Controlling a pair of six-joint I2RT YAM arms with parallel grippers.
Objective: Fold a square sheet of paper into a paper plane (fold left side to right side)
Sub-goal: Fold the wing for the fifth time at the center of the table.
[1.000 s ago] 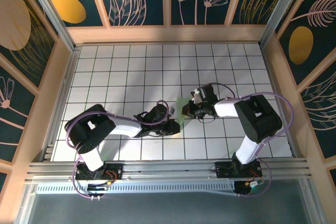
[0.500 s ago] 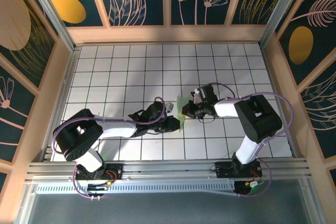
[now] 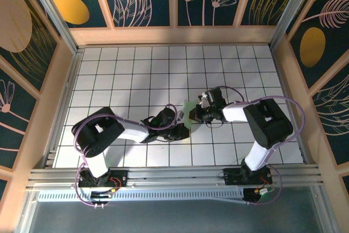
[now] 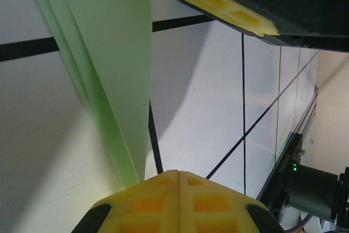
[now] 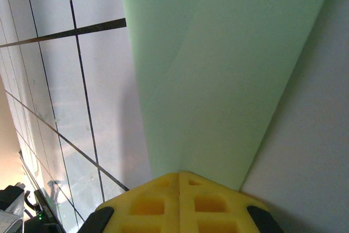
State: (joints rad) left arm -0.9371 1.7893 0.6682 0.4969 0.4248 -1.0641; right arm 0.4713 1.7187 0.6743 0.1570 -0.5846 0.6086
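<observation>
The pale green paper [image 3: 187, 111], thin and folded into layered, tapering flaps, lies on the white gridded desk [image 3: 125, 75] between both hands. The left hand [image 4: 196, 102] is nearly shut. The right hand is shut.

Two robot arms, left arm [image 3: 131, 133] and right arm [image 3: 266, 121], white links between bulky black joints, thin purple cables [image 3: 299, 107] looping alongside, black bases [image 3: 98, 180] with red wiring, yellow fingertip pads [image 4: 174, 203] moulded with square recesses
</observation>
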